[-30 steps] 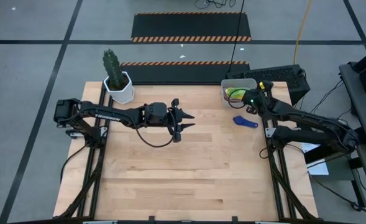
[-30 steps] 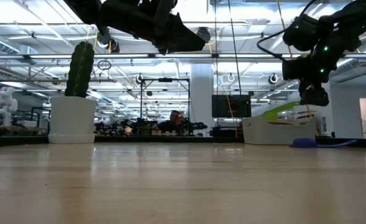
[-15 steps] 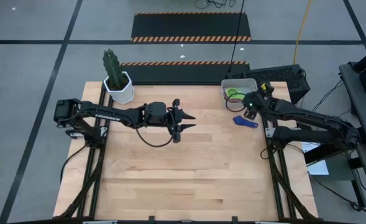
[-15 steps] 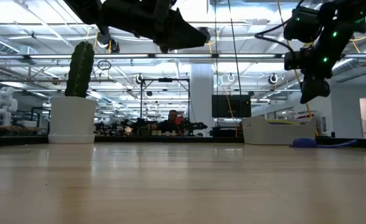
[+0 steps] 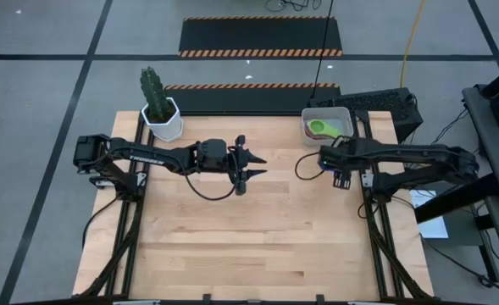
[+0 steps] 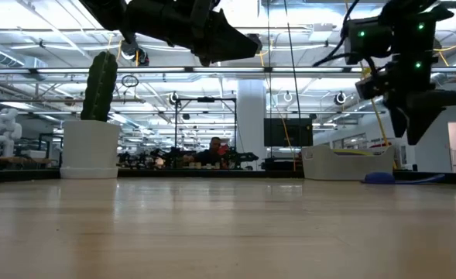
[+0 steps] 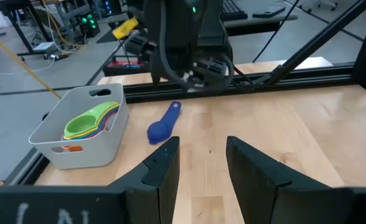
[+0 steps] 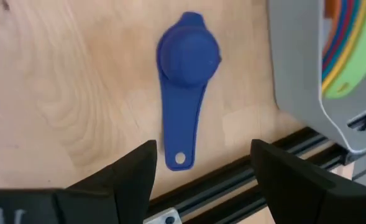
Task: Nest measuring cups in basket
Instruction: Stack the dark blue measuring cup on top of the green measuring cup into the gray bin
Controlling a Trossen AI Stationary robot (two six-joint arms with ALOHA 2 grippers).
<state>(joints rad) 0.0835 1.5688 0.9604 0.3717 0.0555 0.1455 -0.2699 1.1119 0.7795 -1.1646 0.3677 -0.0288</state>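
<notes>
Right gripper poised above the table's right edge, fingers spread, nothing between them. High view: arm covers the dark blue cup entirely. Right wrist view fills that gap: dark blue cup lying bowl-down on the wood, handle pointing toward the black rail, framed between the parted fingers, not touched. Low view: only a sliver of blue on the tabletop, right gripper well above it, tips pointing down.

Basket at the far right corner. High view: green cup on top inside. Left wrist view adds more: green cup nested over a stack with yellow and purple-blue rims showing beneath, orange seen through a slot in the basket wall; dark blue cup just beside the basket, on the wood.

Left gripper held high over table centre, fingers parted, empty. Cactus pot at far left corner.
</notes>
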